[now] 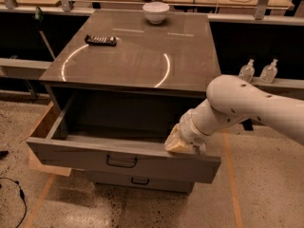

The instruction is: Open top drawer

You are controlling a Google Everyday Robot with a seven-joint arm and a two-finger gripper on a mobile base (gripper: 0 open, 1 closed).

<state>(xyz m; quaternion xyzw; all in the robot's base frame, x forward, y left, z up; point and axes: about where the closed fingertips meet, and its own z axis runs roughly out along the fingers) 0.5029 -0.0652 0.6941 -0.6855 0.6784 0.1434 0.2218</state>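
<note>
Tool (182, 145) rests on the top edge of the top drawer (80, 155) front, right of its handle (121, 161). Its grip is hidden, so open or closed cannot be told. The drawer stands pulled well out beneath the counter (142, 65). Judgement: opening is nearly complete. Any further pull should run straight outward with light force, keeping the front square and not overrunning the stops.

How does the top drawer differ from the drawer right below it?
The top drawer stands far out of the cabinet, inside showing; the lower drawer sits further in, only its front showing. The top drawer's front looks wider than the lower drawer's. The gripper is at the top drawer's front edge, toward its right end, not at the lower drawer. Both are grey.
</note>
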